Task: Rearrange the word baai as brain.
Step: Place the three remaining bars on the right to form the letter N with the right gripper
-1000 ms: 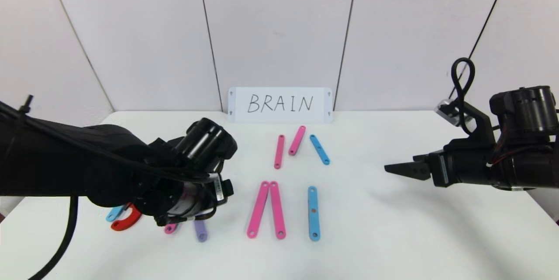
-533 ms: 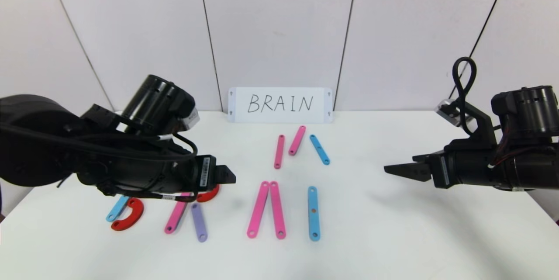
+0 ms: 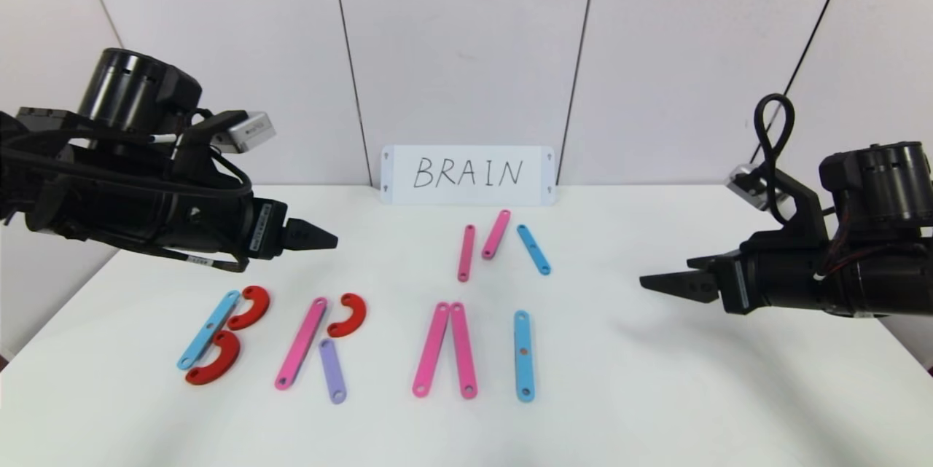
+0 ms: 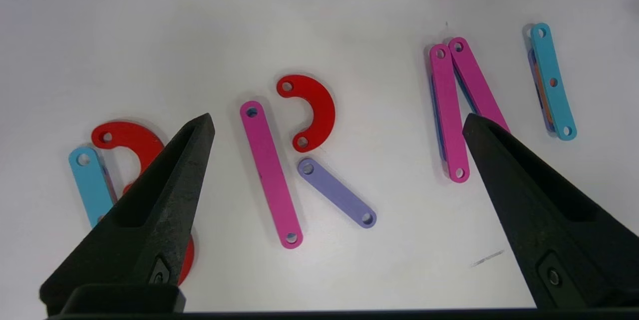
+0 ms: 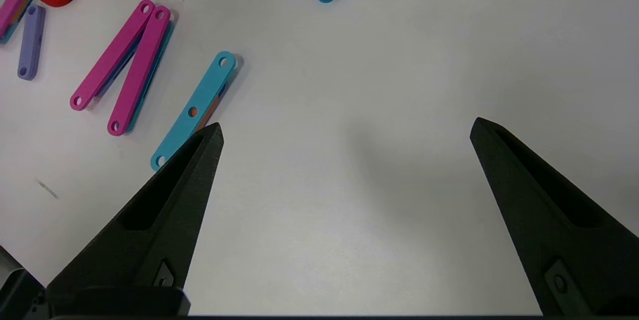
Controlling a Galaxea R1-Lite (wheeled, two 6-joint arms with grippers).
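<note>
Trouble from here lies mostly in nudging finished letters. Farthest left, the left gripper (image 3: 313,235) hangs above the table (image 3: 656,394) with its fingers spread wide and holding nothing; below it sit the B (image 3: 222,336), a blue strip with two red arcs, and the R (image 3: 321,347), a pink strip, red arc and purple leg. Any low sweep back over them would likely scatter these light pieces. Next comes the A (image 3: 444,350), two pink strips meeting at the top, apparently without a crossbar, then the blue I (image 3: 523,355). Behind them three loose strips (image 3: 499,241) lie near the BRAIN card (image 3: 467,175), seemingly stock for the N. Dragging one forward could clip the I. At far right, the right gripper (image 3: 667,283) hovers released and empty.
</note>
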